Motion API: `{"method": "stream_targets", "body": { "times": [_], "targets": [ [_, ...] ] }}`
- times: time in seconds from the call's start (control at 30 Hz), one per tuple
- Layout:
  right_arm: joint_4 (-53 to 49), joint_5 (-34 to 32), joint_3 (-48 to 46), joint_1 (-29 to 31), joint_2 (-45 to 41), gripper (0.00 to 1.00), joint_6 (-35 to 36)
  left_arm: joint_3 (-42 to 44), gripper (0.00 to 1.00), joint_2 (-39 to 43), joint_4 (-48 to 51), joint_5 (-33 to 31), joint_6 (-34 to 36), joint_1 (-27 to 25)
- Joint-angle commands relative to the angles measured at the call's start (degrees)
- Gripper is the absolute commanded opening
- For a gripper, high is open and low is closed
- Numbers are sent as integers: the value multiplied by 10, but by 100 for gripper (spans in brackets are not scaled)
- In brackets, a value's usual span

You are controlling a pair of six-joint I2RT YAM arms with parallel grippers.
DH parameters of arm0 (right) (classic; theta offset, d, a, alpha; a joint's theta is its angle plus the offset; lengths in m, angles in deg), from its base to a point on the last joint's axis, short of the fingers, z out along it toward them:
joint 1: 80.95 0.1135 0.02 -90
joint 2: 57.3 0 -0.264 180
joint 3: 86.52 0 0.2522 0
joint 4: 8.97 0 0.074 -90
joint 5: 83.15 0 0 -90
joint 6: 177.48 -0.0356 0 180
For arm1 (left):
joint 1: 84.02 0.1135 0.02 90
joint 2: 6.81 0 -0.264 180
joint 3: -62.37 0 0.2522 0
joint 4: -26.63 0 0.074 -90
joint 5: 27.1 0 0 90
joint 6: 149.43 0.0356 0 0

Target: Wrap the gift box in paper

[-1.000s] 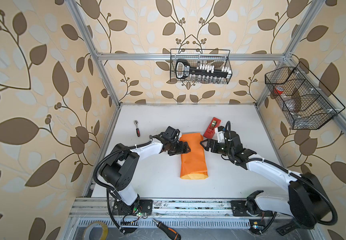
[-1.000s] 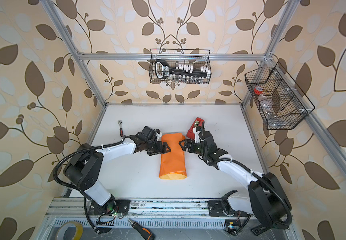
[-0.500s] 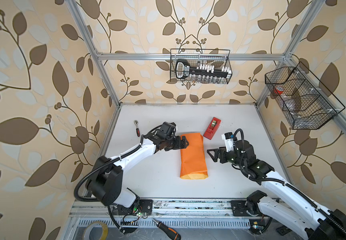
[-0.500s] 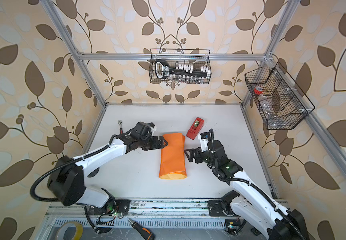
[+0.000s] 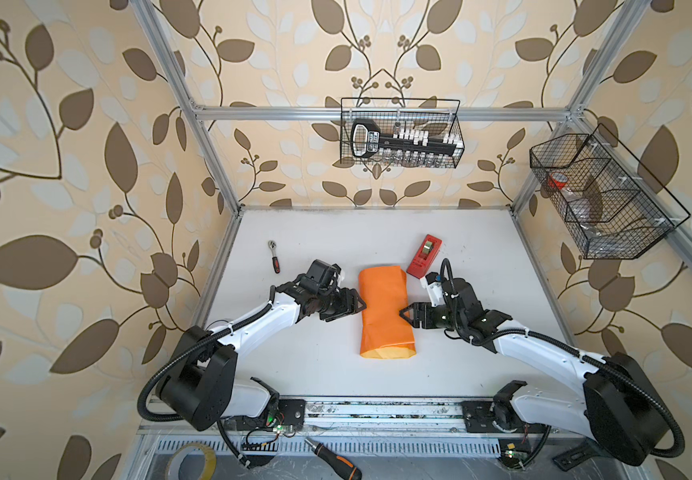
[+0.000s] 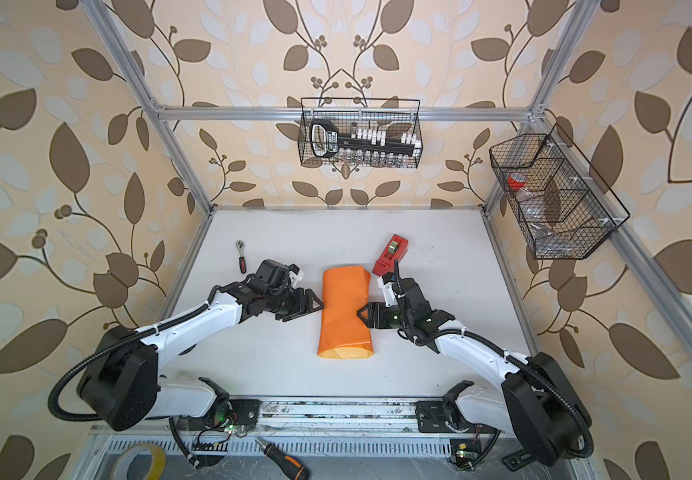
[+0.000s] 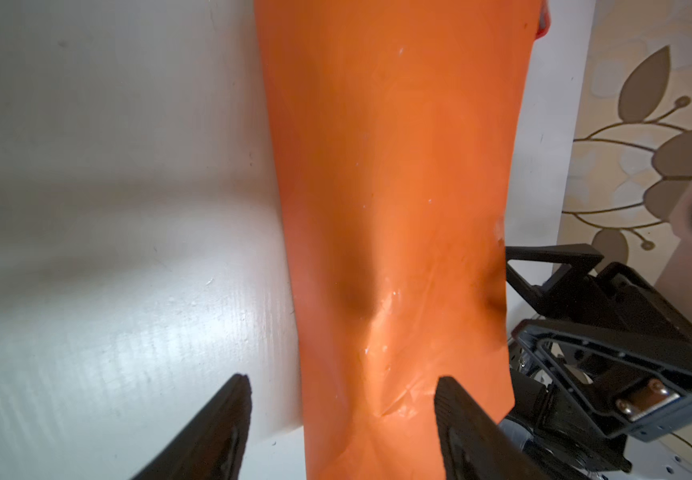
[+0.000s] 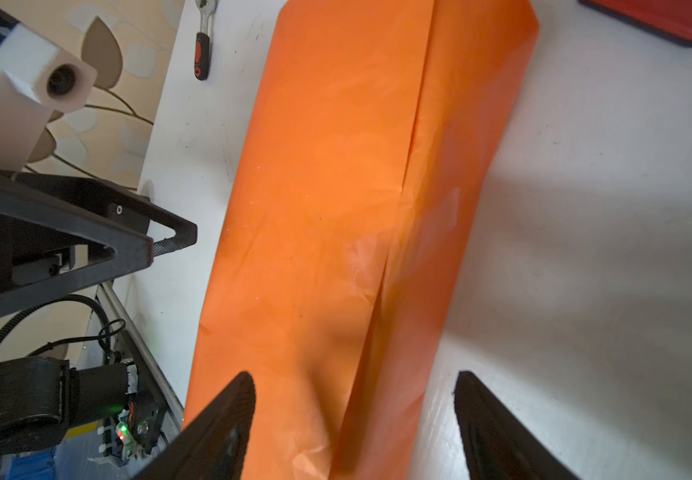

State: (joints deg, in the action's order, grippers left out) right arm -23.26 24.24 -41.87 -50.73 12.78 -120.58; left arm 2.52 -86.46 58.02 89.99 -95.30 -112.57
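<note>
Flanking what, in the centre of both top views? (Reader)

The paper, orange face out, lying as a long flattened sleeve on the white surface. The gift box does not show; I judge that it sits inside the sleeve. (Arm)

And your claws? (Reader)

My left claw meets the sleeve's left edge and my right claw its right edge, both at about mid-length. Each has its jaws apart and clamps nothing. In the left wrist view the paper is dented just beside the right claw's tip. Opposed like this, I judge, each side steadies the sleeve against the other's push. (Arm)

Why the middle? (Reader)

The seam runs lengthwise, and I judge that pressure at mid-length keeps the overlap flat. (Arm)

Edges, and room? (Reader)

The lower end gapes and shows the pale inner face, so I judge the ends are not yet folded. Bare surface lies below the sleeve and at lower left and lower right. The red tape dispenser lies just beside the sleeve's upper right corner, near my right wrist, which makes that the tightest spot. The ratchet, upper left, is well apart. (Arm)
</note>
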Motion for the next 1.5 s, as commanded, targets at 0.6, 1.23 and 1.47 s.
{"method": "stream_targets", "body": {
  "times": [0.6,1.23,1.47],
  "targets": [
    [97,20,140,1,198,55,2,-105,72,-126,-26,-27,24,20],
    [4,-75,16,73,44,85,120,120,92,97,-101,-114,6,-96],
    [13,-93,4,74,63,76,141,125,89,61,-125,-146,24,-122]
  ]
}}
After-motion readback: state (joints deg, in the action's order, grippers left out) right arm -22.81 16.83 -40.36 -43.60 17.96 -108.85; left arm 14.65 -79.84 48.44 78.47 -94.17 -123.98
